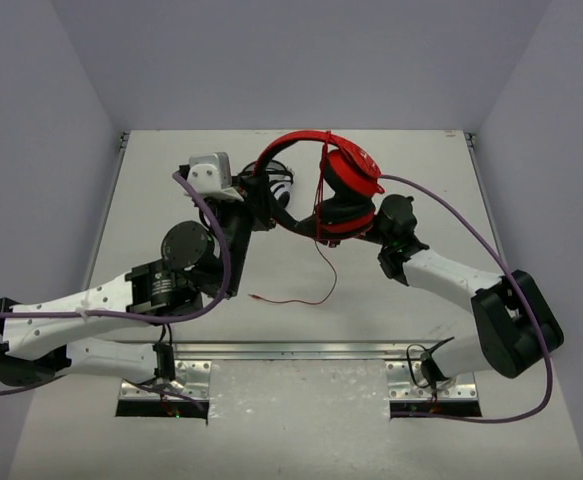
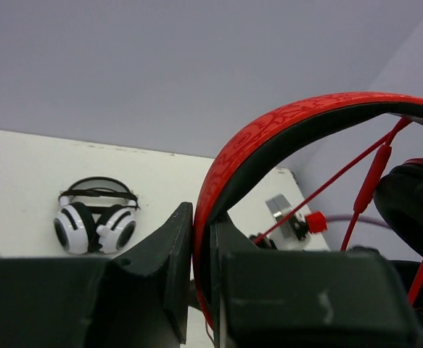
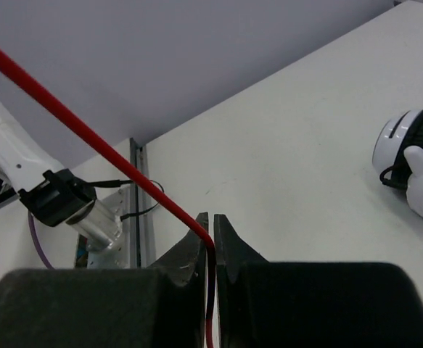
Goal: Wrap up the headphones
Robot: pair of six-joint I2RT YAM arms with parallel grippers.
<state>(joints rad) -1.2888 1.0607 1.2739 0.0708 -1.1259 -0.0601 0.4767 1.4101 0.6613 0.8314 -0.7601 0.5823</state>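
My left hand [image 2: 202,225] is clamped on the headband of the red headphones [image 2: 269,138], band edge-on between my fingers [image 2: 171,250]. Thin red cable [image 2: 334,180] runs straight across under the arch. Inline remote [image 2: 374,180] sits just beside the black ear cushion [image 2: 414,206]. White-and-black headphones [image 2: 95,221] stand on the bench [image 2: 15,167], well apart.
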